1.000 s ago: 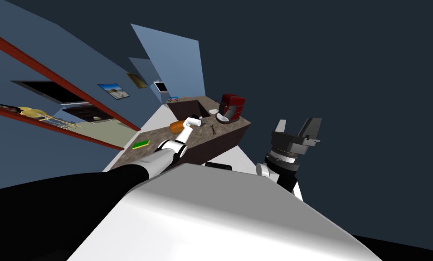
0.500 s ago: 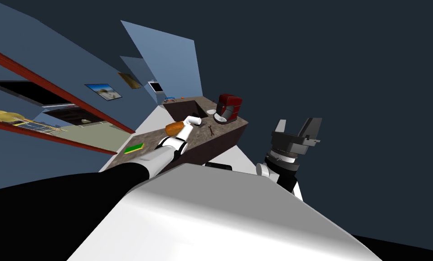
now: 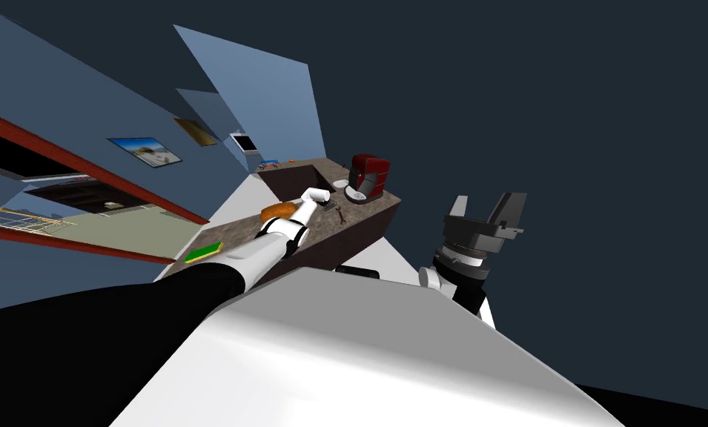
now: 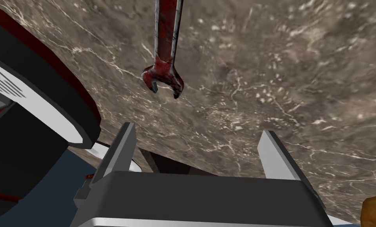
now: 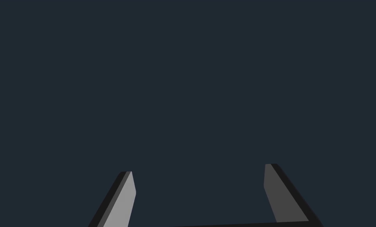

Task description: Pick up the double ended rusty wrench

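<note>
Wrench (image 4: 165,51) lies on counter (image 4: 281,79) — machine (image 3: 365,174) just beyond it (flat pad (image 3: 202,252) at near end).

Dim, flat light; my head view splays walls (image 3: 256,89) at its edges; my right pincer (image 5: 199,168) has one finger shaded.
</note>
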### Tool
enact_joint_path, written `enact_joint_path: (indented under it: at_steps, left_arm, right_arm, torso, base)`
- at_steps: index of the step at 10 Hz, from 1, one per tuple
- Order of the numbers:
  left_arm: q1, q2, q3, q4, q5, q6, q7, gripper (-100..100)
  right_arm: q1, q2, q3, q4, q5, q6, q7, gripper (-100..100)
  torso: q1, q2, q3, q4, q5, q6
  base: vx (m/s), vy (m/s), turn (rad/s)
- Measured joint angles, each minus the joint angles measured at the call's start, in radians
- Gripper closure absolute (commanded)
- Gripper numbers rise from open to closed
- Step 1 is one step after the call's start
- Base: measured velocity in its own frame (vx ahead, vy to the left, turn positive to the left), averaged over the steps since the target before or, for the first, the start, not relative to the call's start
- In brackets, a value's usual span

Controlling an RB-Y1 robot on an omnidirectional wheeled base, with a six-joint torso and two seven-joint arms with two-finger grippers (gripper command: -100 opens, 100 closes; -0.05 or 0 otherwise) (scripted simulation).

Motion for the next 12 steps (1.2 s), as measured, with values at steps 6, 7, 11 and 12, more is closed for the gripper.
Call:
enact_joint_path:
  at_steps: [6, 7, 11, 12]
  left_arm:
    - [-0.081, -0.004, -0.006, 0.141, 0.014, 0.130, -0.061, -100]
    - [-0.093, -0.004, -0.006, 0.166, 0.016, 0.145, -0.070, -100]
    - [-0.151, -0.012, -0.010, 0.300, 0.023, 0.199, -0.119, -100]
    - [-0.160, -0.014, -0.011, 0.321, 0.023, 0.211, -0.127, -100]
  right_arm:
    - [0.000, 0.000, 0.000, 0.000, 0.000, 0.000, 0.000, 0]
    - [0.000, 0.000, 0.000, 0.000, 0.000, 0.000, 0.000, 0]
    - [0.000, 0.000, 0.000, 0.000, 0.000, 0.000, 0.000, 0]
    - [0.000, 0.000, 0.000, 0.000, 0.000, 0.000, 0.000, 0]
  torso:
    - [0.000, 0.000, 0.000, 0.000, 0.000, 0.000]
    - [0.000, 0.000, 0.000, 0.000, 0.000, -0.001]
    - [0.000, 0.000, 0.000, 0.000, 0.000, 0.000]
    - [0.000, 0.001, 0.000, 0.000, 0.000, -0.001]
  base:
    - [0.044, -0.014, -0.083]
    - [0.043, -0.015, -0.080]
    - [0.040, -0.011, -0.077]
    - [0.015, -0.015, -0.039]
